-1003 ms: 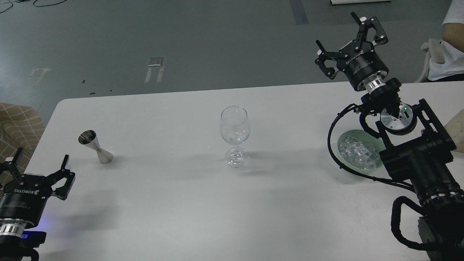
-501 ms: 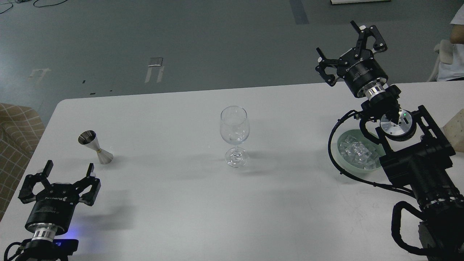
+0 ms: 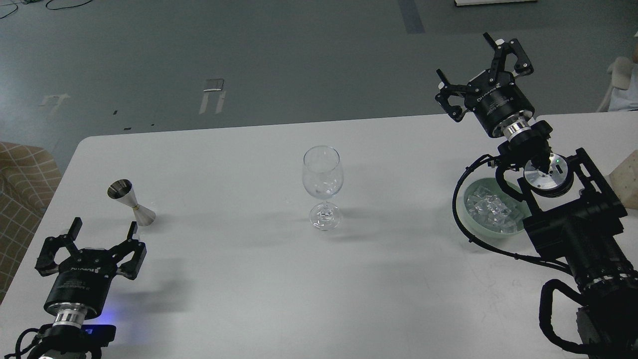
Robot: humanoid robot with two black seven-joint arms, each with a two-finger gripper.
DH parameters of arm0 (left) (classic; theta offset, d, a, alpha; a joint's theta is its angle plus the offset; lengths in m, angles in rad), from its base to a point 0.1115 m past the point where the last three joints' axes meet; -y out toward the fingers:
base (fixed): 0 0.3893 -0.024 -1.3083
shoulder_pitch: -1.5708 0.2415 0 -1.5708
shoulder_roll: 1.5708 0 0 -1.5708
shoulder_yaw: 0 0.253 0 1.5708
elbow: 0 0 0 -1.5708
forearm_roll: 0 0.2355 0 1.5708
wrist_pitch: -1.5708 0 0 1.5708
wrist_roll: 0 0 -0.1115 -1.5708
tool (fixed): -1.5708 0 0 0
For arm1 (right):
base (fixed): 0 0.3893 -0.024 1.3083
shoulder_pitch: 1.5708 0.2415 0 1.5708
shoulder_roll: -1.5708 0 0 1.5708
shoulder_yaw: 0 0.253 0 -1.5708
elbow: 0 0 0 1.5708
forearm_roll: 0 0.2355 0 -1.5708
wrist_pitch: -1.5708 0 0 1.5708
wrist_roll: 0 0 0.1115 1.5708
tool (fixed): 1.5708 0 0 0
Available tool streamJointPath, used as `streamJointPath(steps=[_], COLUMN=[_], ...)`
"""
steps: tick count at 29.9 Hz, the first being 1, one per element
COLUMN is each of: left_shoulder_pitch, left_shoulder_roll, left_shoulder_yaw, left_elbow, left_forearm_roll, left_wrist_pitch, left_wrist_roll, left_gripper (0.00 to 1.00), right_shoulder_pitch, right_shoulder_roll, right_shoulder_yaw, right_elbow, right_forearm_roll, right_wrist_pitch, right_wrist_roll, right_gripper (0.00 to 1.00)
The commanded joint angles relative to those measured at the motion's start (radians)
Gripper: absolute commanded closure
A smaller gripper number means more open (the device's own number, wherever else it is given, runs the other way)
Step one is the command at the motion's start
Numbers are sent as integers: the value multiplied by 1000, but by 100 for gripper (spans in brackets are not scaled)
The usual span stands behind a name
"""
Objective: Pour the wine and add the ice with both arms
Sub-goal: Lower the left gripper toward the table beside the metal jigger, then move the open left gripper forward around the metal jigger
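Note:
A clear stemmed wine glass [image 3: 323, 185] stands upright at the middle of the white table [image 3: 249, 279]. A steel jigger [image 3: 131, 202] stands at the left; any wine in it cannot be seen. Glassy ice cubes [image 3: 491, 208] lie heaped in a pale green bowl [image 3: 468, 212] at the right, partly hidden by my right arm. My left gripper [image 3: 103, 229] is open and empty, just in front of the jigger. My right gripper [image 3: 466, 57] is open and empty, raised beyond the bowl over the table's far edge.
A checked fabric seat [image 3: 22, 174] stands off the table's left edge. A beige object [image 3: 627, 177] lies at the right edge. My right arm's cable [image 3: 456, 209] loops beside the bowl. Grey floor lies beyond the table.
My left gripper has moved in from the left edge, down and to the right toward the jigger. My right gripper has barely shifted. A person at the far right has moved mostly out of view.

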Motion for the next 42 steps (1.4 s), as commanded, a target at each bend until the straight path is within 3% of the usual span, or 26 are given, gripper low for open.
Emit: streamJointPath(steps=[1,11,12,14,17,19,30,34,42], left_shoulder_pitch=[-18,-25,-23,-23,-26,-31,-37,-35,-52], left_shoulder_roll=[2,2,2,2,2,0,-3,-4,-4], left_shoulder_yaw=[0,2,3,6,6,6,6,6,9], left_elbow=[10,22,22,24,24,24,24,16,16], left_forearm_roll=[2,2,3,3,3,3,69,86,88], left_wrist_pitch=[8,-1,-12,-51,-50,-29,63,54,56], left_wrist_roll=[-6,-5,-2,0,3,6,-11,-36,-33], left_gripper=[1,13,19,21,19,7,3,2,2], right_shoulder_pitch=[-2,-38,-41,-44,-46,-46,-49,-51,-55], right_shoulder_roll=[1,1,1,0,0,1,4,4,1], right_shoulder_yaw=[0,0,0,1,1,1,0,1,1], right_elbow=[0,26,28,28,28,28,26,28,38], right_forearm_roll=[0,0,0,0,0,0,0,0,1], right_wrist_pitch=[-2,-5,-5,-5,-5,-5,-5,-5,-5], right_wrist_roll=[0,0,0,0,0,0,0,0,0], right_gripper=[0,0,0,0,0,0,0,0,0])
